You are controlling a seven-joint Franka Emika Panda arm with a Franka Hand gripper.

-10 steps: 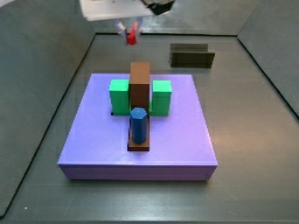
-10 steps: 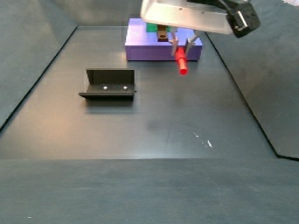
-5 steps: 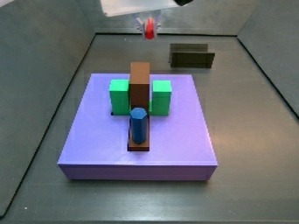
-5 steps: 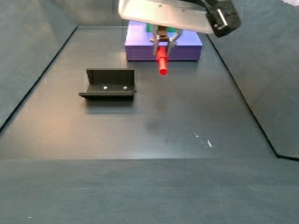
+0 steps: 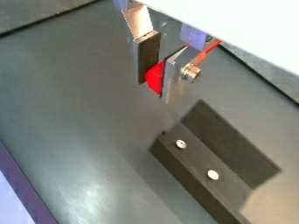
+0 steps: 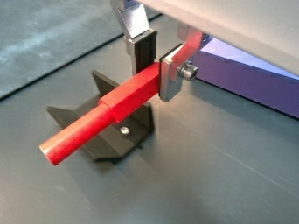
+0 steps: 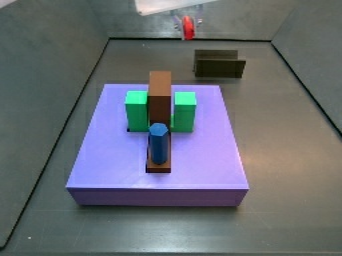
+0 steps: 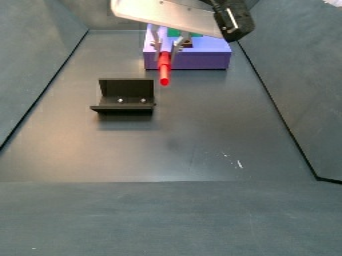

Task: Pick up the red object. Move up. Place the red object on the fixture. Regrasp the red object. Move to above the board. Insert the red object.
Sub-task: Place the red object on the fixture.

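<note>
1. The gripper [image 6: 160, 63] hung above the dark floor, between the board [image 8: 187, 56] and the fixture [image 8: 123, 97], touching neither.
2. Its two silver fingers [image 5: 145, 52] were closed on the red stick [image 6: 103, 118], clamping it near one end; the rest of the stick stuck out well past the fingers.
3. In a side view the stick [image 8: 163, 69] hung tilted downward from the gripper [image 8: 162, 44], its lower end in the air, above the floor and just beside the fixture's far right corner.
4. In a wrist view the fixture [image 6: 114, 124] lay below the stick's free end, apart from it.
5. In a wrist view the fixture [image 5: 218, 168] showed two small pale screws on its flat plate.
6. The fixture [image 7: 219, 65] stood on the floor near the back wall, well apart from the board [image 7: 159, 150].
7. The board carried two green blocks [image 7: 136, 109], a brown bar [image 7: 160, 97] running between them, and a blue cylinder [image 7: 158, 142] standing upright on the bar near the board's front edge.
8. In that side view the gripper [image 7: 187, 24] was at the top edge, with only a bit of red showing.
</note>
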